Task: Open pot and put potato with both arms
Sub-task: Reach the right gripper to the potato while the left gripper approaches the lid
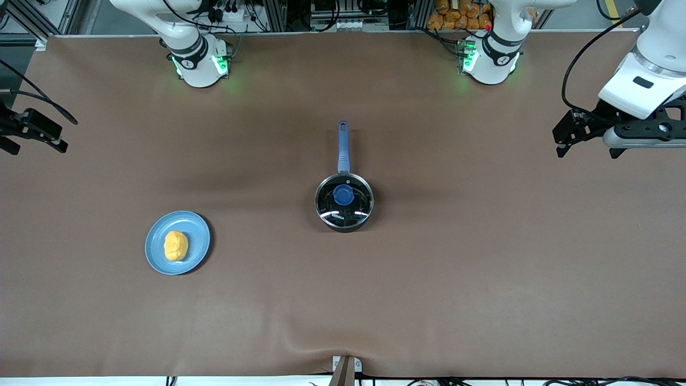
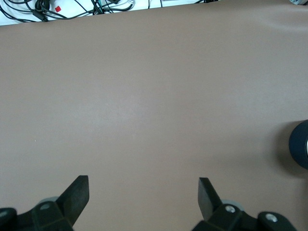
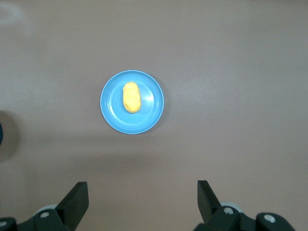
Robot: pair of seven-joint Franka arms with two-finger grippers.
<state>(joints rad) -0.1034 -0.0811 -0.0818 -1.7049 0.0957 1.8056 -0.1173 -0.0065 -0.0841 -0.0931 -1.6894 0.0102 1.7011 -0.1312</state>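
Note:
The black pot (image 1: 344, 212) stands mid-table, its blue handle (image 1: 343, 145) pointing toward the arms' bases. Its glass lid with the blue knob (image 1: 343, 195) is on. The yellow potato (image 1: 176, 245) lies on a light-blue plate (image 1: 197, 236) toward the right arm's end, nearer the front camera than the pot. My right gripper (image 1: 35, 147) is open and empty, high over the table edge at its end; its wrist view shows the potato (image 3: 131, 97) on the plate (image 3: 150, 114). My left gripper (image 1: 588, 150) is open and empty over bare table at its end; the pot's edge (image 2: 301, 150) shows in its wrist view.
Brown mat (image 1: 482, 268) covers the whole table. The arm bases (image 1: 198, 64) stand along the edge farthest from the front camera. Cables (image 2: 72, 9) lie off the table's front edge.

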